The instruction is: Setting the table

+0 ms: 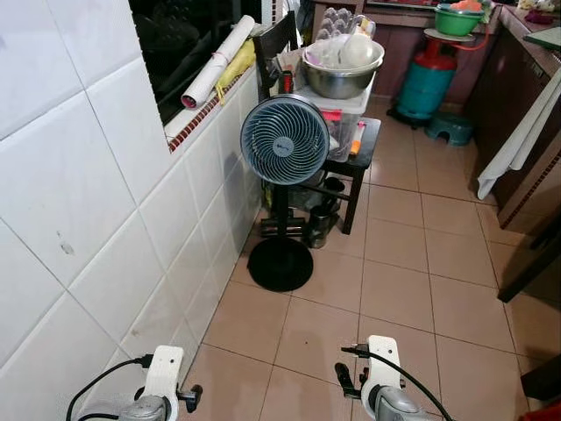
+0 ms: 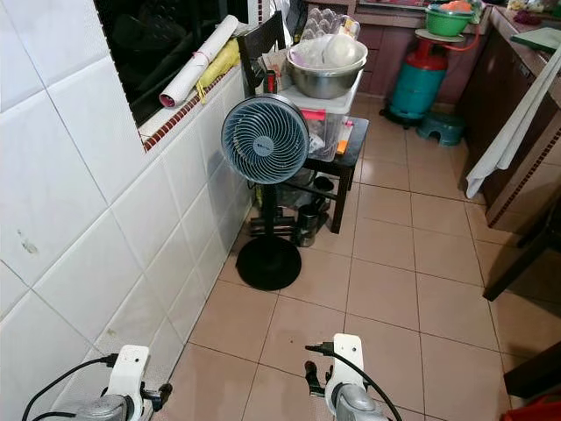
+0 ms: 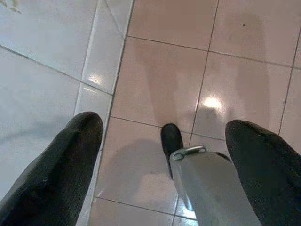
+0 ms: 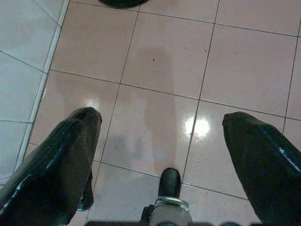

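Both grippers' fingers (image 3: 56, 179) apart over bare floor tiles (image 1: 394, 289) beside wall (image 1: 79, 219)

White glazed wall tiles (image 1: 79, 202) run along 9 o'clock, with a dark window (image 1: 188, 39) above a red-trimmed sill. Glossy beige floor tiles (image 1: 394, 263) reflect overhead light. A grey pedestal fan (image 1: 284, 140) stands at 12 o'clock before a black wooden chair. Dark brown cabinets (image 1: 517, 96) line 2 o'clock.
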Robot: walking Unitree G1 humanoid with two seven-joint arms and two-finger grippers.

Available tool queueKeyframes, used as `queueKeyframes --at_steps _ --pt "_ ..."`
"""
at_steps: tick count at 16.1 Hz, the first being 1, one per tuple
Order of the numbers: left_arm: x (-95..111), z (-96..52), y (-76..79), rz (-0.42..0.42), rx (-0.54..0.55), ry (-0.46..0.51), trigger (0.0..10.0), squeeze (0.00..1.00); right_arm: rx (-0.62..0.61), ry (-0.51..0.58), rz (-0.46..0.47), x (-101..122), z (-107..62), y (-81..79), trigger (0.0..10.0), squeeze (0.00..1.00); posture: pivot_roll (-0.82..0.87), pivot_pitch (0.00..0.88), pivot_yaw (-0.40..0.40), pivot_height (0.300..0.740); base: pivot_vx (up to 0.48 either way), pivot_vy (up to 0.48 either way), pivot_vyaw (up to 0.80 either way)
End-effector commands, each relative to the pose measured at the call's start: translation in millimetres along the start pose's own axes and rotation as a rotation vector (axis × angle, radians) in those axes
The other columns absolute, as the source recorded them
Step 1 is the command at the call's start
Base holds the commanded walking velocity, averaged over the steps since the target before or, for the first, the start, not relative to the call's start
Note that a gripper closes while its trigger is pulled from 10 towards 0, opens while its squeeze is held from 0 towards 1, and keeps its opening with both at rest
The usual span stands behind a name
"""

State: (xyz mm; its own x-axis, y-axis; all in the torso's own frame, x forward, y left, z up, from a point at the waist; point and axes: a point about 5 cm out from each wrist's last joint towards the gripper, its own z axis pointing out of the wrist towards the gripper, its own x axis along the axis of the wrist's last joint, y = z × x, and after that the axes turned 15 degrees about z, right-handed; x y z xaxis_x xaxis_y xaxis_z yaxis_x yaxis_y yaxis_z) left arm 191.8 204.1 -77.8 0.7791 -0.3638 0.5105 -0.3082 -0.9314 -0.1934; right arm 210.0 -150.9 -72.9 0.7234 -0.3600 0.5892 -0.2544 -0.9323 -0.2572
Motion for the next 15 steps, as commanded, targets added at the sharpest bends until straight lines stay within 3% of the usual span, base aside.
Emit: queueKeyframes --at_steps 1,5,7,8,9,10,13,15 --pt "1.2 -0.3 -3.5 0.031 -0.004 -0.001 10.0 0.00 -0.009 0.010 0.004 1.9 0.0 1.5 10.0 0.00 0.02 0.000 0.021 0.740 0.000 0.000 0.00" --pt "15.2 1.4 -4.2 0.069 -0.010 0.044 10.0 0.00 -0.048 0.041 0.027 6.0 -1.2 12.2 10.0 0.00 -0.06 0.000 0.066 0.740 0.000 0.000 0.00" --pt "55.2 5.0 1.5 0.077 0.008 0.149 10.0 0.00 -0.078 0.079 0.036 13.2 -1.9 19.4 10.0 0.00 -0.09 0.000 0.079 0.740 0.000 0.000 0.00" --pt "63.8 5.5 4.0 0.071 0.008 0.168 10.0 0.00 -0.081 0.089 0.045 15.9 -1.7 20.0 10.0 0.00 -0.10 0.000 0.082 0.740 0.000 0.000 0.00" --pt "97.1 5.1 8.8 0.063 0.011 0.245 10.0 0.00 -0.085 0.132 0.065 29.3 -0.6 20.2 10.0 0.00 -0.10 0.000 0.082 0.740 0.000 0.000 0.00" --pt "109.2 4.2 9.1 0.064 0.012 0.270 10.0 0.00 -0.087 0.152 0.074 36.1 -0.1 19.8 10.0 0.00 -0.11 0.000 0.080 0.740 0.000 0.000 0.00" --pt "125.9 2.5 10.8 0.053 0.015 0.305 10.0 0.00 -0.072 0.188 0.055 52.4 1.5 14.8 10.0 0.00 -0.11 0.000 0.067 0.740 0.000 0.000 0.00" --pt "112.5 4.7 15.0 0.045 0.003 0.261 10.0 0.00 -0.057 0.180 0.026 52.3 2.1 11.4 10.0 0.00 -0.09 0.000 0.045 0.740 0.000 0.000 0.00"
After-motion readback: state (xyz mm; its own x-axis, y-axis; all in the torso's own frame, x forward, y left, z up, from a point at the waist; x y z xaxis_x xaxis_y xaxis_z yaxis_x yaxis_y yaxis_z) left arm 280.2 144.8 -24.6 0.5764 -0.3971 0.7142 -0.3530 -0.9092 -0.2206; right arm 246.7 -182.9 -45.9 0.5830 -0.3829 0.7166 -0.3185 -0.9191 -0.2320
